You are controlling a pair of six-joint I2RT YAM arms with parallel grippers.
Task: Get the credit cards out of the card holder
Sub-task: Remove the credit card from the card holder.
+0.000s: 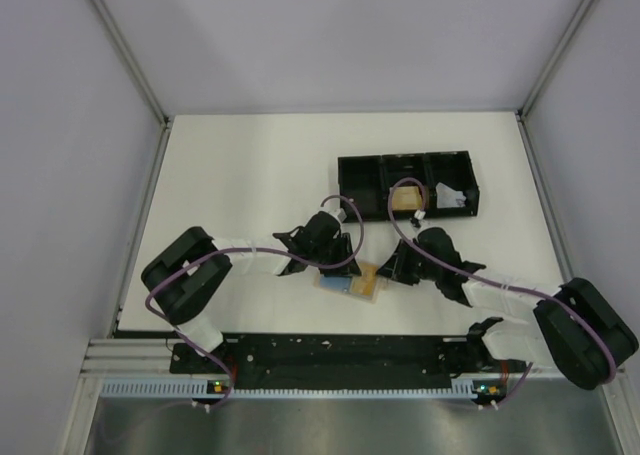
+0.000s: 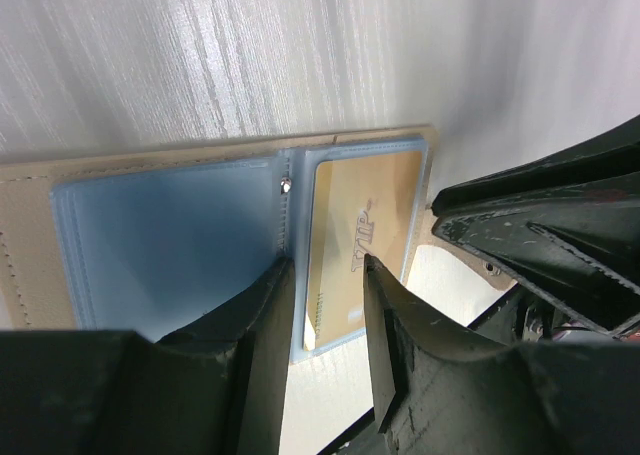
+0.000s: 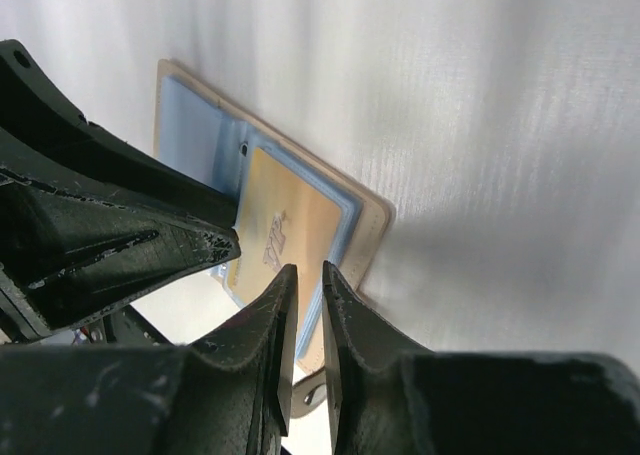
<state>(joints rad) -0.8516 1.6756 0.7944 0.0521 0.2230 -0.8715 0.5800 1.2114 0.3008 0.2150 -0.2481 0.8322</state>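
Left wrist — card holder (image 2: 170, 235) open, beneath left claw (image 2: 325, 270)

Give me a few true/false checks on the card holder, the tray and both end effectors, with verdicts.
1. The card holder lies opened flat on the table. True.
2. A gold card marked VIP sits in one of its pockets. True.
3. The card holder is inside the black tray. False: it lies on the table outside the tray, nearer the arms.
4. The left end effector is fully shut. False: its fingers stand apart, with the card's edge showing between them.
5. The right end effector is parked far from the card holder. False: it is at the holder's edge, across from the left one.
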